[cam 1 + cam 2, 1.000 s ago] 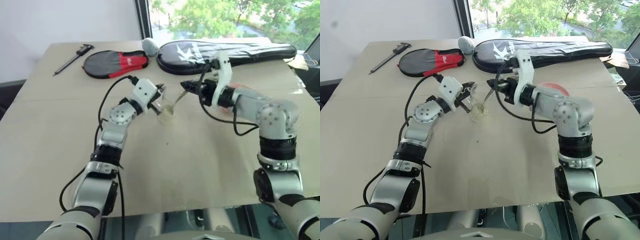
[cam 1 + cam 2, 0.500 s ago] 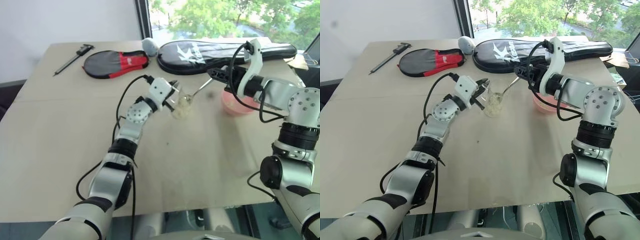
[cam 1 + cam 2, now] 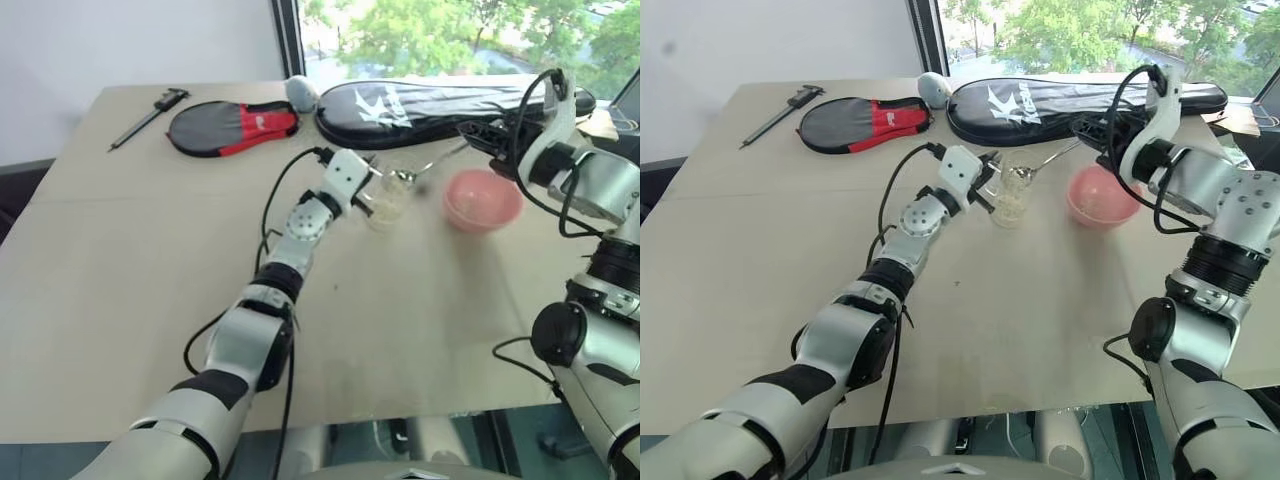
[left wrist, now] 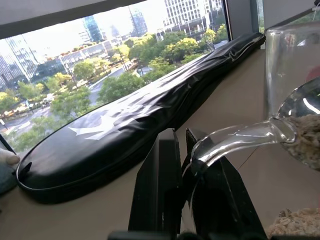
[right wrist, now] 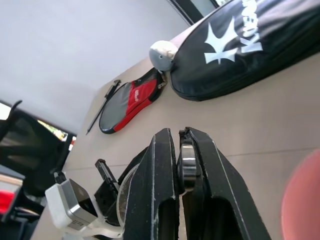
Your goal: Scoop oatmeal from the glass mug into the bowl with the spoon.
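My left jaws (image 3: 372, 190) clamp the mug (image 3: 387, 200) handle; right jaws (image 3: 487, 139) pinch the spoon (image 3: 425, 168). I'd keep it level toward the bowl (image 3: 482, 199).

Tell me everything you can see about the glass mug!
The glass mug is small, clear and see-through, with a curved handle on its side. It is held upright above the tan table, just left of the pink bowl. Pale, flaky oatmeal sits at its bottom. The left gripper has its jaws shut on the handle, and the spoon pokes in over its rim.
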